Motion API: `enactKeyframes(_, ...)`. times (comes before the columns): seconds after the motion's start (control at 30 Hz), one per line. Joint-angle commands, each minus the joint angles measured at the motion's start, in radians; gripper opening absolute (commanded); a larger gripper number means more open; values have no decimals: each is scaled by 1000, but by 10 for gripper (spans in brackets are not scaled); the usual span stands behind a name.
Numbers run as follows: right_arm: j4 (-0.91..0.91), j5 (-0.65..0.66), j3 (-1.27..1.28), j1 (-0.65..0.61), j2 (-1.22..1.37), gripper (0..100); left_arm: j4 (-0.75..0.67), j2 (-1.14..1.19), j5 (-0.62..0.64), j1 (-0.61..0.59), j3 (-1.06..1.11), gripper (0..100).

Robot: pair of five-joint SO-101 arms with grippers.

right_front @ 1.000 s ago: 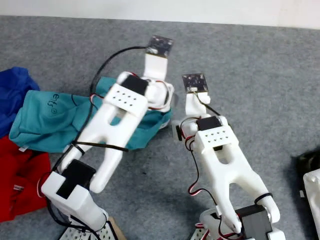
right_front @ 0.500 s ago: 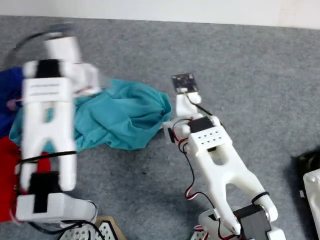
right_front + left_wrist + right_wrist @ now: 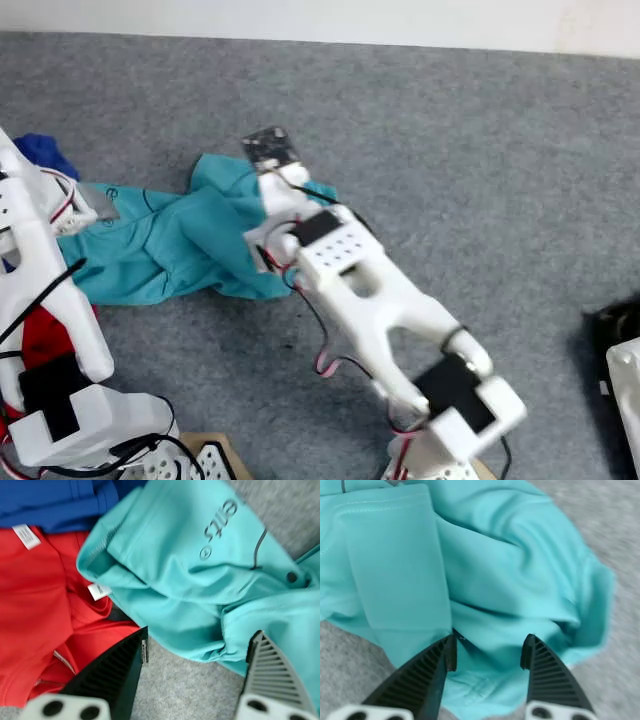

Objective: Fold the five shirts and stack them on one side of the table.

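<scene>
Because the teal shirt (image 3: 170,250) was seen bunched up and not laid flat, the step in hand was judged to be the first one: spreading a shirt out so that it could be folded. The shirt was found on the grey table (image 3: 500,150), between the left edge and the middle. A blue shirt (image 3: 50,500) and a red shirt (image 3: 35,595) were heaped at the left edge, and both were touched by the teal shirt's left end. No folded shirt was seen, so the task was thought to be near its start.

The right gripper (image 3: 490,642) was held just over the teal shirt's right end with its jaws apart, and nothing was gripped. The left gripper (image 3: 200,635) was held wide open over the teal shirt's left end, close to the red shirt, and nothing was gripped there either.

For the next move, each end of the teal shirt would likely need to be pinched and the cloth pulled flat. Care would be needed so that the red shirt was not picked up too.
</scene>
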Motion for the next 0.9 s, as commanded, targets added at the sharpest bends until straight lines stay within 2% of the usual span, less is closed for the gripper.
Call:
enactKeyframes(0.0, -21, -5, -122, -45, 42, 220, -66, -45, 3, -38, 45, 322)
enactKeyframes(0.3, -24, -5, -150, -51, 77, 220, -311, -45, 3, -171, 214, 322)
enactKeyframes(0.7, -70, -5, -165, -87, 74, 220, -440, -44, 3, -203, 354, 322)
enactKeyframes(0.87, -70, -5, -163, -88, 76, 220, -448, -44, 3, -240, 358, 322)
